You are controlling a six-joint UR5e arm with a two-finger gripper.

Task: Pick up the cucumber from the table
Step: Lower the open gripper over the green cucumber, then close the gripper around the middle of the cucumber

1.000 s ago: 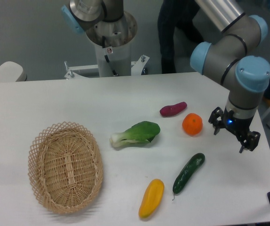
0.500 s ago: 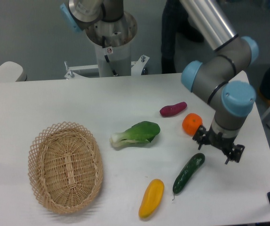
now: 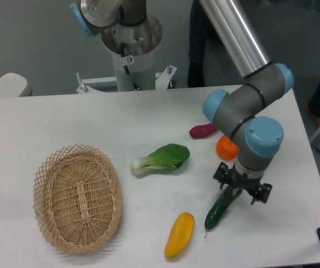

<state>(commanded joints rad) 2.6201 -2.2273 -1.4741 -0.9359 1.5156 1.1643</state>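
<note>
Silver metal tubular arm segment [image 3: 232, 33] joined to grey cylindrical joint housings [image 3: 243, 106] with light blue round end caps [image 3: 264, 135]. Black two-finger gripper [image 3: 242, 186] at the wrist. Pale grey pedestal base [image 3: 132, 47] bearing a small red-and-white label.

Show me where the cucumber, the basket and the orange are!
cucumber [image 3: 216, 213], fixed camera view, lower half of its dark green body.
basket [image 3: 47, 167], fixed camera view, upper left woven rim.
orange [image 3: 223, 149], fixed camera view, visible left part beside the arm.

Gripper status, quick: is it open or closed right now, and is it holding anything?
Gripper: open, fingers spread to either side of the cucumber's upper end, holding nothing; the cucumber lies on the table.
</note>
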